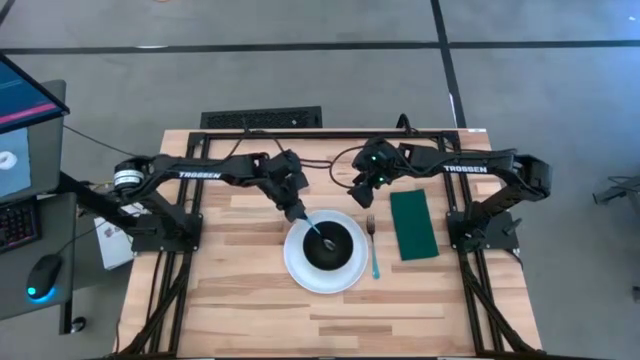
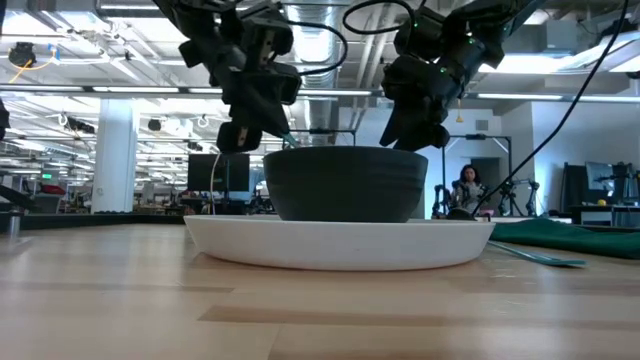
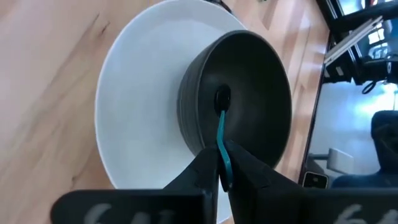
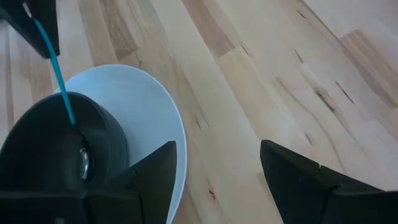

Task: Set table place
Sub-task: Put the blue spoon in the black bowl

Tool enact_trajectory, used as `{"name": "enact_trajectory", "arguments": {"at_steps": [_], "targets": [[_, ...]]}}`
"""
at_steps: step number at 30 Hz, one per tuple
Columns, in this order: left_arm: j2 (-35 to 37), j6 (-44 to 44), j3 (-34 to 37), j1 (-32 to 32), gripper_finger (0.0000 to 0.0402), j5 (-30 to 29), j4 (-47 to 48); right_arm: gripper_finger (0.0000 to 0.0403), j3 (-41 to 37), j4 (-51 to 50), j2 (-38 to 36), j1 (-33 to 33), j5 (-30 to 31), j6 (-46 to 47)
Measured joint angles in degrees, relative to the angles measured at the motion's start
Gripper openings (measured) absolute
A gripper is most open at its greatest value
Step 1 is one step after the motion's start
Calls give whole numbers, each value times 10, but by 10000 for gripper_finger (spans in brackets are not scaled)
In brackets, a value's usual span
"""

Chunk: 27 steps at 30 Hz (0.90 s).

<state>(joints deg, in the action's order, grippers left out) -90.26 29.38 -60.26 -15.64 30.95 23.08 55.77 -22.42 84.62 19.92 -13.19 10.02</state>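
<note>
A small black bowl (image 1: 331, 245) stands on the round white plate (image 1: 300, 268) at the table's middle. My left gripper (image 1: 296, 212) is above the plate's far-left rim, shut on the blue-handled spoon (image 3: 219, 127), whose metal end (image 3: 222, 98) lies inside the bowl (image 3: 249, 81). The fork (image 1: 374, 248) lies on the wood right of the plate. The dark green napkin (image 1: 413, 226) lies flat right of the fork. My right gripper (image 1: 362, 192) hovers open beyond the fork's far end, over bare wood (image 4: 217, 168). My left gripper pinches the spoon's blue handle near its free end (image 3: 224, 163) between its two fingers. The fingers slant down from the table's far left, lying along the handle. The spoon is tilted, its metal end down on the bowl's bottom (image 4: 83, 158) and the handle (image 4: 58, 78) rising out.
Both arms' bases and black frames stand at the table's left and right sides. Cables and a black mat lie along the far edge (image 1: 260, 118). A monitor, keyboard and mouse (image 1: 42, 272) sit left of the table. Bare wood stretches along the near edge (image 1: 330, 325).
</note>
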Motion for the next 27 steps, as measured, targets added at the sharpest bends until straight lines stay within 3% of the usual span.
{"name": "enact_trajectory", "arguments": {"at_steps": [7,23,27], "targets": [[3,-5,-5,-13,27,-2,6,256,0,-8,0,0,0,0],[4,-22,-5,-13,30,-76,5,256,0,-12,0,1,0,-1],[4,-23,-5,-13,30,-69,5,256,0,-12,0,1,0,-1]]}}
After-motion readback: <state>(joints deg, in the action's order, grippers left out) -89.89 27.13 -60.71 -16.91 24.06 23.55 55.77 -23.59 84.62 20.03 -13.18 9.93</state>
